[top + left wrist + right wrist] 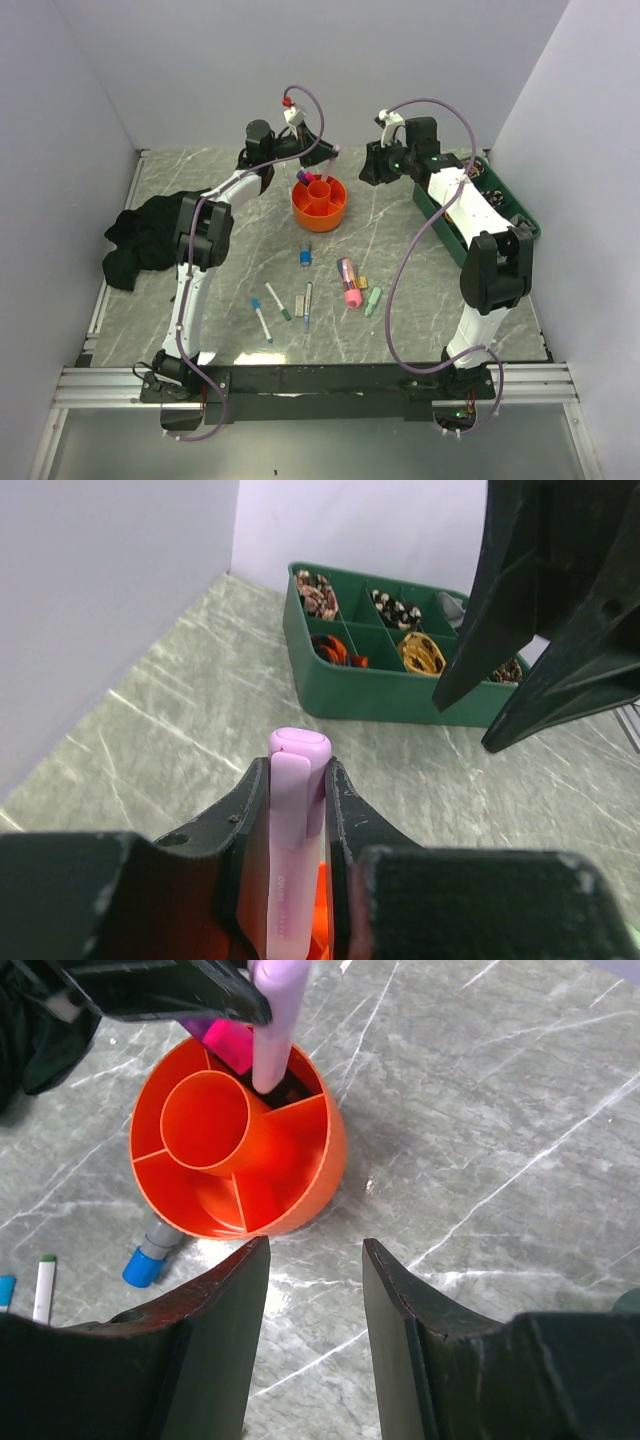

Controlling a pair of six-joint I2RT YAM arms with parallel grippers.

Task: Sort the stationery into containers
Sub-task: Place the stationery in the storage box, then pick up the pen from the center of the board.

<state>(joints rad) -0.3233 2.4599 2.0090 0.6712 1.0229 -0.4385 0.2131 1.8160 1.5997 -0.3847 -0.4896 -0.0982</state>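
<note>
From above, the left gripper [303, 172] was seen over the orange holder [319, 208], which was set near the middle of the far edge of the desk [430, 300]. Loose pens [290, 300] were scattered toward the near edge. The right gripper [372, 165] was held just beside the holder, on its right-edge side.

At the left wrist, a lilac highlighter [295, 820] was seen clamped between the fingers.

At the right wrist, the right jaws were found spread and empty. The highlighter's tip was seen inside a ring compartment. Placing was judged to be the step in hand, and a release and a straight lift were called for next.
</note>
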